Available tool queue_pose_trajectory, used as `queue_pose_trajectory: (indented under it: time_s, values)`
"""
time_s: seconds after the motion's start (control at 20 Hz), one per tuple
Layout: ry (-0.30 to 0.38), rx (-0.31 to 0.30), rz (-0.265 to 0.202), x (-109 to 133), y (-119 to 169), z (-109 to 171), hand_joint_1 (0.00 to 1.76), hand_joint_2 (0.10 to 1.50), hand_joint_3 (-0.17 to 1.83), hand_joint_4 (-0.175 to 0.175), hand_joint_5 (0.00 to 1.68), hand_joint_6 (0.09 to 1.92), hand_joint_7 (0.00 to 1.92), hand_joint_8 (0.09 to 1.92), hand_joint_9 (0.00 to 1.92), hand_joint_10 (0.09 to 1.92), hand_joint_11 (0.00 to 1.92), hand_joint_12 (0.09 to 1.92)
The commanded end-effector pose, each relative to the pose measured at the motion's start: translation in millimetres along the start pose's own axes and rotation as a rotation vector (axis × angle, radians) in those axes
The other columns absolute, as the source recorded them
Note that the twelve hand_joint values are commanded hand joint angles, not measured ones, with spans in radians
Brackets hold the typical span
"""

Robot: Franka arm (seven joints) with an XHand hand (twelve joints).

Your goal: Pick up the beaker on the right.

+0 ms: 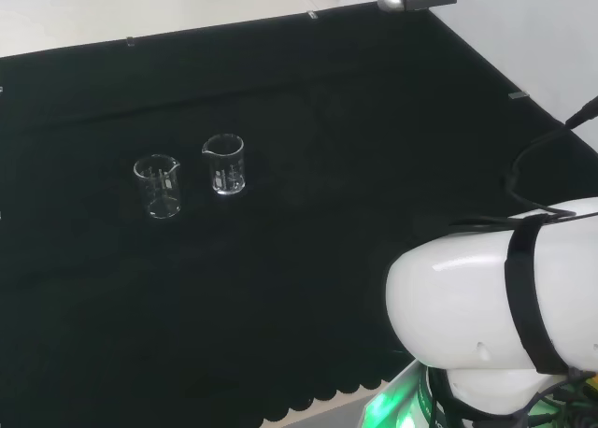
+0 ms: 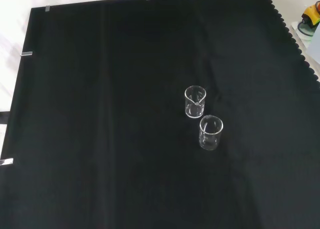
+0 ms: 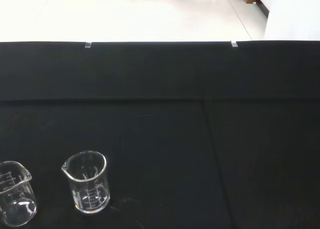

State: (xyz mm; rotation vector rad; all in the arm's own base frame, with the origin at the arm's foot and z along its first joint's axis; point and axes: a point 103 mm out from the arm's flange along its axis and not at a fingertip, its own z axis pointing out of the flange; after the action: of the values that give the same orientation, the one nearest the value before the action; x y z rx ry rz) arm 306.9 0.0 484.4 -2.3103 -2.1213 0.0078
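Whether the hand is released, clenched or grasping cannot be told from these views. There are 2 beakers on the black cloth (image 1: pixel 308 260), both clear glass, both upright, each with printed marks on its wall, and nothing touches either. In the head view the right beaker (image 1: pixel 224 164) stands a little left of the cloth's middle, its spout turned to the view's left. The left beaker (image 1: pixel 159 187) stands just beside it, slightly nearer the camera, with a narrow gap of cloth between them. In the front view the 2 stand one behind the other, right of centre. The right beaker (image 2: pixel 195 102) is the higher, and the left beaker (image 2: pixel 210 132) is just below it and a touch to the right, not touching. The wrist view shows the right beaker (image 3: pixel 90 181) whole and the left beaker (image 3: pixel 15 201) cut by the picture's edge. Beyond them lies bare cloth (image 3: pixel 200 139) up to its far edge, where 2 small metal clips (image 3: pixel 88 45) sit. In the head view 1 white arm link (image 1: pixel 467 302) with 1 black strap (image 1: pixel 531 297) round it rises at the lower right, well apart from the beakers.
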Motion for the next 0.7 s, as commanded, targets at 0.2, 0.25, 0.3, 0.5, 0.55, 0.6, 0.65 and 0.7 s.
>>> queue_pose_trajectory:
  time_s: [0.2,0.25,0.3,0.5,0.55,0.6,0.65,0.7]
  values:
    - [-0.012,-0.008,0.007,9.5,0.6,0.2,0.08,1.14,0.84,-0.023,0.22,0.09,0.1,0.53,0.17,0.63,0.0,1.13]
    - [-0.013,-0.008,0.008,11.6,1.3,0.1,0.07,1.15,0.83,-0.023,0.22,0.09,0.11,0.53,0.17,0.63,0.0,1.13]
    - [-0.013,-0.007,0.011,14.8,1.9,0.4,0.07,1.16,0.83,-0.023,0.23,0.09,0.11,0.52,0.17,0.63,0.0,1.13]
    - [-0.014,-0.003,0.015,25.0,4.3,2.9,0.07,1.16,0.82,-0.023,0.23,0.09,0.11,0.52,0.17,0.63,0.0,1.13]
    - [-0.014,-0.001,0.017,25.7,5.4,4.5,0.07,1.16,0.82,-0.023,0.23,0.09,0.11,0.52,0.17,0.63,0.0,1.13]
    - [-0.015,0.003,0.019,24.5,7.0,6.8,0.07,1.16,0.82,-0.023,0.23,0.09,0.11,0.52,0.18,0.63,0.0,1.13]
    - [-0.012,0.008,0.021,25.2,8.6,9.5,0.07,1.16,0.82,-0.023,0.23,0.09,0.11,0.52,0.18,0.63,0.0,1.13]
    - [-0.01,0.012,0.022,25.3,10.0,12.0,0.07,1.16,0.82,-0.023,0.23,0.09,0.11,0.52,0.18,0.63,0.0,1.13]
